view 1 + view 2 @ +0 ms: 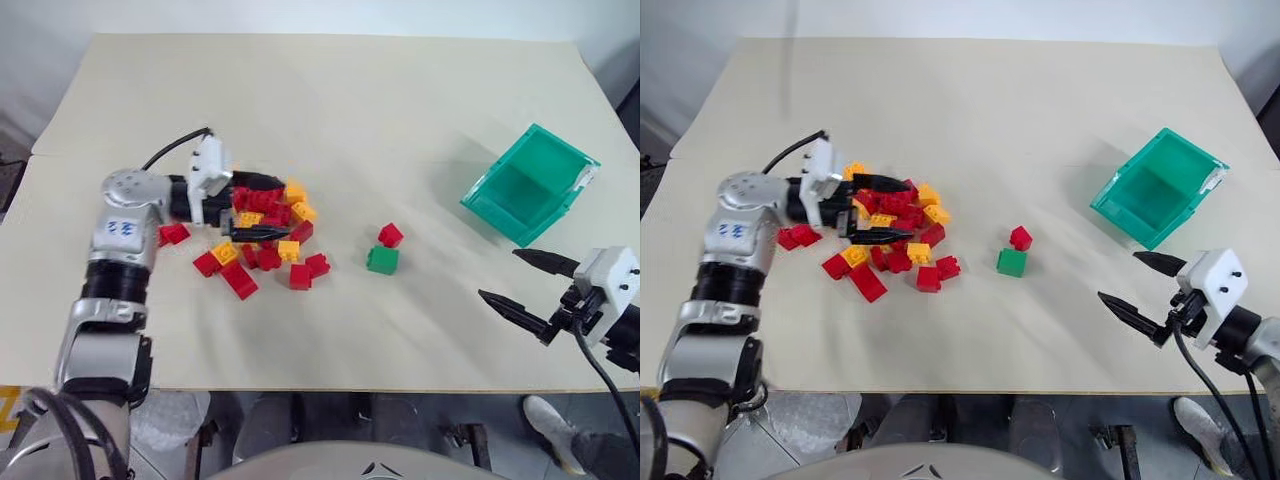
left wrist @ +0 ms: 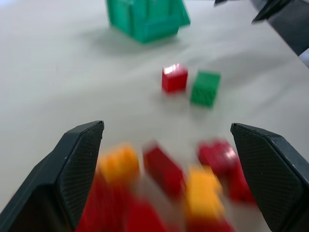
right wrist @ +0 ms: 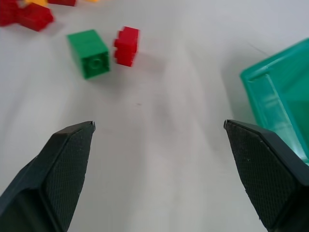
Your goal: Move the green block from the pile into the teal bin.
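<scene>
robot test bench, lab-type room

setup reads as a manipulation trial station. one plain cream table (image 1: 330, 110) against a bare pale wall (image 1: 300, 15), no cloth or household items on it. props are toy-grade: a pile (image 1: 262, 228) of red and yellow bricks, one green block (image 1: 382, 260), a teal bin (image 1: 528, 185). grey floor (image 1: 400, 430) below the near edge, a person's shoe (image 1: 552, 430) standing on it by the table.
</scene>
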Motion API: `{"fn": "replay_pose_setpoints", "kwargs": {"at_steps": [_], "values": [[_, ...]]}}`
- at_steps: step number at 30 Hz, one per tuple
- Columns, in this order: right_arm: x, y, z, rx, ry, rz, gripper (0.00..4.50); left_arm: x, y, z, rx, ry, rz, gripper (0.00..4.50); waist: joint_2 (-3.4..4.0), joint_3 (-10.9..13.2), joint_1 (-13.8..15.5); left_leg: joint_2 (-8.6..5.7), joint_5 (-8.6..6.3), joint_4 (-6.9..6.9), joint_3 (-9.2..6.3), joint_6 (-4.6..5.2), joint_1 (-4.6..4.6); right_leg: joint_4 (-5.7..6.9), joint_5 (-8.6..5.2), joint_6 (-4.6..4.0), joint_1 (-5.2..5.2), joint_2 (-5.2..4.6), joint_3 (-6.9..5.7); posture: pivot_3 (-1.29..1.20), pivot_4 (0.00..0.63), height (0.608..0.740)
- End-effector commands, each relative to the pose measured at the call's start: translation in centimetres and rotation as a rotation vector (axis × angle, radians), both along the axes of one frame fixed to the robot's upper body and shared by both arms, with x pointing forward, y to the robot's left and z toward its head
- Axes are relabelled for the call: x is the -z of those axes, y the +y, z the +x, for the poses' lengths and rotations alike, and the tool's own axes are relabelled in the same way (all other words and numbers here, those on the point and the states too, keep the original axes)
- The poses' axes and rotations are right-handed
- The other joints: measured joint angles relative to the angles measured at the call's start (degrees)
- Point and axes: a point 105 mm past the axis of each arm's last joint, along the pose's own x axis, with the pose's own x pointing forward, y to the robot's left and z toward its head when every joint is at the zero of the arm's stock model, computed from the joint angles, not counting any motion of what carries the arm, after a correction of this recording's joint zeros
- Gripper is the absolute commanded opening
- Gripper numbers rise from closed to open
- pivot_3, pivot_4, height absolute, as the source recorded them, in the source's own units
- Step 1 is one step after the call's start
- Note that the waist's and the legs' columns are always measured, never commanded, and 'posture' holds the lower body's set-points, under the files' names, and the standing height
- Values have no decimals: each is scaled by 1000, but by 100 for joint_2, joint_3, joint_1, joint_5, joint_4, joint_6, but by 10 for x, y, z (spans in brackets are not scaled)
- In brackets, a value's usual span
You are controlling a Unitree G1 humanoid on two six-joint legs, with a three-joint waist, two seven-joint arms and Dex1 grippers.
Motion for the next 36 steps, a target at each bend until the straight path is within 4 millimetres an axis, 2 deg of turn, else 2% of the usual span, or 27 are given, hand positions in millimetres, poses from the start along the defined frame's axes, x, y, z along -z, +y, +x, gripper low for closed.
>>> {"fn": "replay_pose_setpoints", "kwargs": {"at_steps": [1, 4, 9, 14, 18, 21, 26, 32, 33, 34, 36], "values": [[-10, 10, -1, -37, 17, 14, 4500, -20, 15, -16, 27, -49, -87, 4468, -1, 0, 15, 1, 0, 3, -1, 0, -1, -1, 2, -1, 0, -1, 1, 0, 150, 740], [-1, 30, 7, -82, 62, 41, 4500, -26, 30, -32, 9, -31, -192, 4468, -2, 0, 2, -1, -2, 7, -4, 1, -2, -1, 3, -2, 0, -7, 1, 0, 150, 740], [21, 65, 29, -186, 115, 29, 4500, -13, 44, -64, -9, -3, -188, 4468, 2, 2, -63, 2, -6, 3, 1, -6, 1, -2, 3, -2, -2, -3, 20, 0, 150, 740], [36, 84, 57, -231, 123, 13, 4500, -6, 53, -86, -43, 36, -172, 4468, 2, 2, -53, 0, -5, 4, 3, -6, -1, -1, 4, -3, -7, -5, 21, 0, 150, 740], [46, 96, 80, -231, 120, 0, 4500, -6, 60, -93, -108, 22, -167, 4468, 2, 2, -44, -1, -6, 3, 6, -6, -2, -1, 3, -3, -11, -5, 18, 0, 150, 740], [48, 106, 88, -265, 127, -8, 4500, -5, 60, -98, -131, 21, -166, 4468, 3, 3, -36, -2, -6, 2, 10, -6, -10, 0, 3, -3, -21, -5, 19, 0, 150, 740], [44, 127, 87, -366, 140, 18, 4500, -4, 58, -101, -156, 19, -173, 4468, 3, 3, -87, 1, -6, 2, 16, -7, -9, 6, 3, -4, -27, -3, 20, 0, 150, 740], [41, 140, 87, -414, 137, 22, 4500, -5, 50, -96, -139, 3, -191, 4468, 3, 3, -144, 0, -7, 2, 25, -8, -11, 13, 3, -5, -36, -1, 28, 0, 150, 740], [39, 141, 87, -415, 129, 27, 4096, -6, 49, -95, -134, 1, -195, 4500, 3, 3, -150, 0, -7, 2, 26, -8, -13, 14, 3, -5, -39, -1, 28, 0, 150, 740], [36, 141, 85, -423, 123, 32, 3929, -6, 48, -95, -126, 2, -195, 4500, 3, 3, -155, 0, -7, 2, 29, -8, -14, 16, 3, -5, -42, -1, 31, 0, 150, 740], [29, 139, 82, -431, 94, 28, 3258, -6, 46, -93, -107, 5, -192, 4500, 3, 3, -156, 0, -7, -1, 34, -8, -14, 18, 3, -5, -47, 0, 34, 0, 150, 740]]}}
